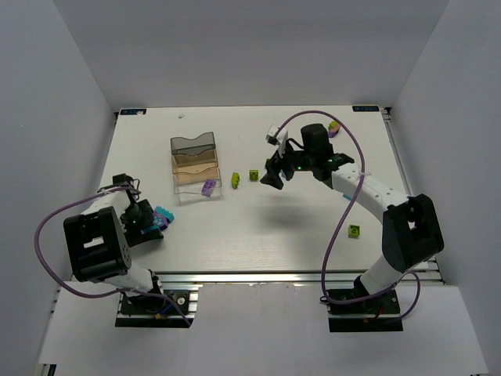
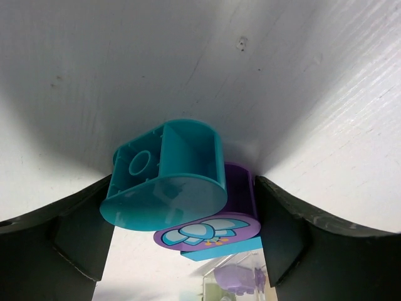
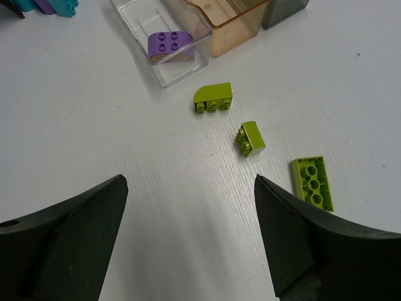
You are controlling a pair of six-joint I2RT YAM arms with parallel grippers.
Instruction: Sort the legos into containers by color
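Note:
My left gripper [image 2: 183, 188] sits low on the table at the left [image 1: 147, 221]. It is shut on a cluster of legos. A teal lego [image 2: 164, 179] touches the left finger, and a purple lego with a printed face [image 2: 210, 231] touches the right finger. A cyan lego [image 2: 219, 248] lies under them. The containers [image 1: 196, 163] stand left of centre, and a purple lego [image 3: 170, 46] lies in the clear one. Three lime green legos [image 3: 213, 100] [image 3: 251, 138] [image 3: 312, 182] lie on the table. My right gripper [image 3: 191, 207] hovers open above them, holding nothing.
Another green lego [image 1: 354, 231] lies near the right arm. A purple and green piece [image 1: 334, 128] sits at the far right. White walls enclose the table [image 1: 258, 235] at the back and on both sides. A purple cable loops from each arm.

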